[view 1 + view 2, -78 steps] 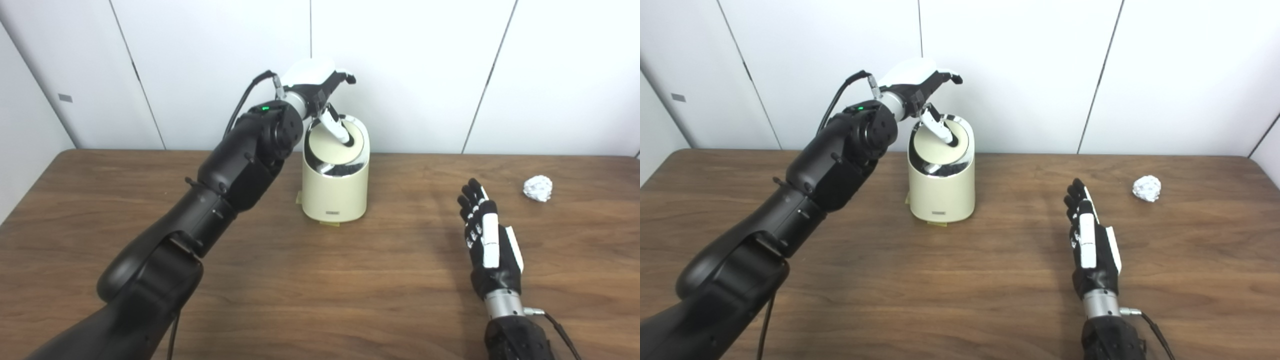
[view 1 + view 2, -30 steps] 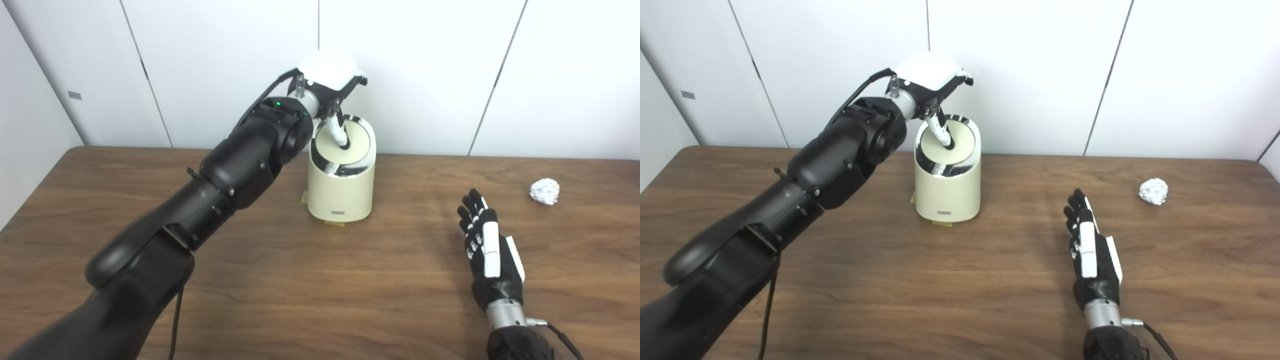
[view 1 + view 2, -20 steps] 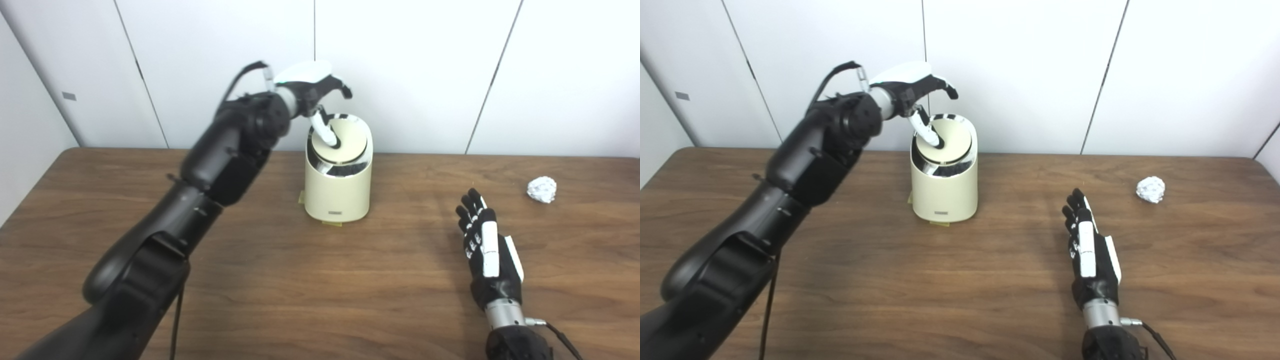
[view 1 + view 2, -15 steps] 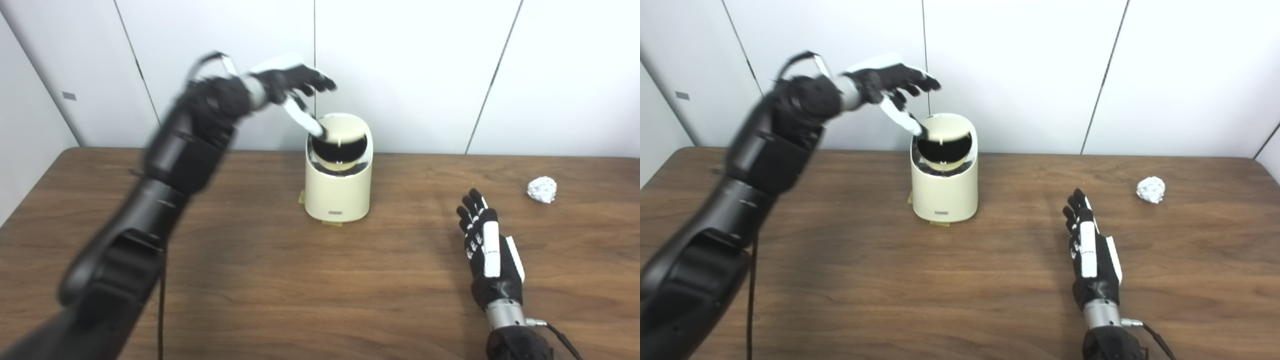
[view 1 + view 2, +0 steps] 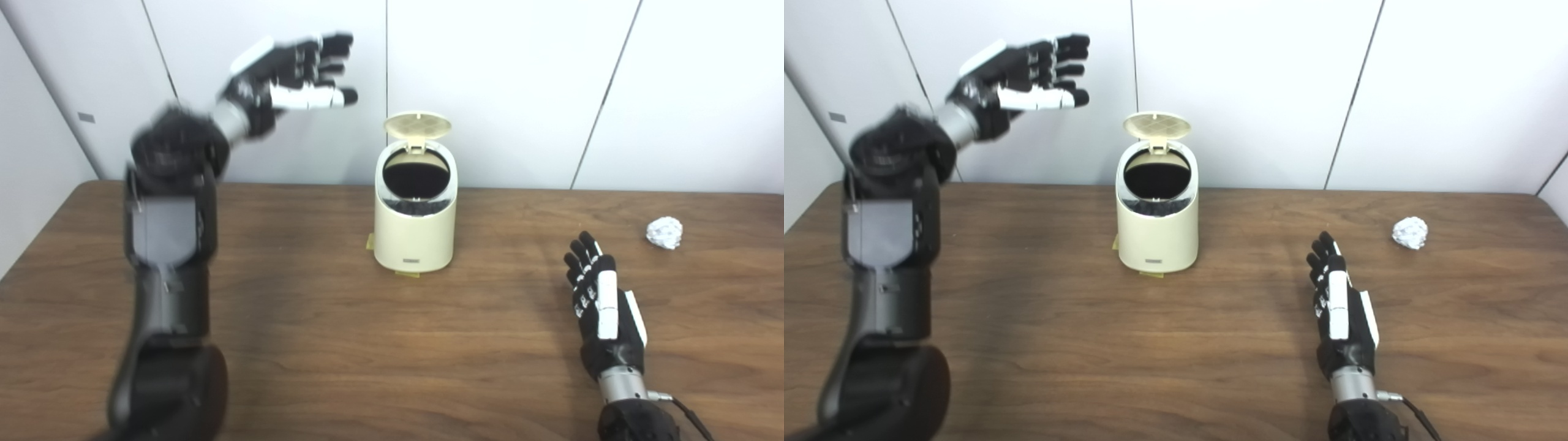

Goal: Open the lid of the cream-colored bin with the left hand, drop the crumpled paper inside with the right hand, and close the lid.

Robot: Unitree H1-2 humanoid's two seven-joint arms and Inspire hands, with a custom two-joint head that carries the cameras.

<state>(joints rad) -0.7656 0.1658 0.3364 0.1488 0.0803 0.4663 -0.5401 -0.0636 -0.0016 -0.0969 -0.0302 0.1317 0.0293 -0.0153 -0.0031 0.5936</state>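
Fingers [image 5: 597, 288] apart, well short of crumpled paper [image 5: 664, 232].

Left hand [image 5: 288, 67] motion-blurred.

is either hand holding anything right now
Nothing is held. The left hand is raised open beside the bin, and the right hand is held open above the table, apart from the crumpled paper.

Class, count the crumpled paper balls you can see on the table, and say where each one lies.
1. The crumpled paper lies near the table's far right edge, beyond the right hand. The open bin might hide more inside.
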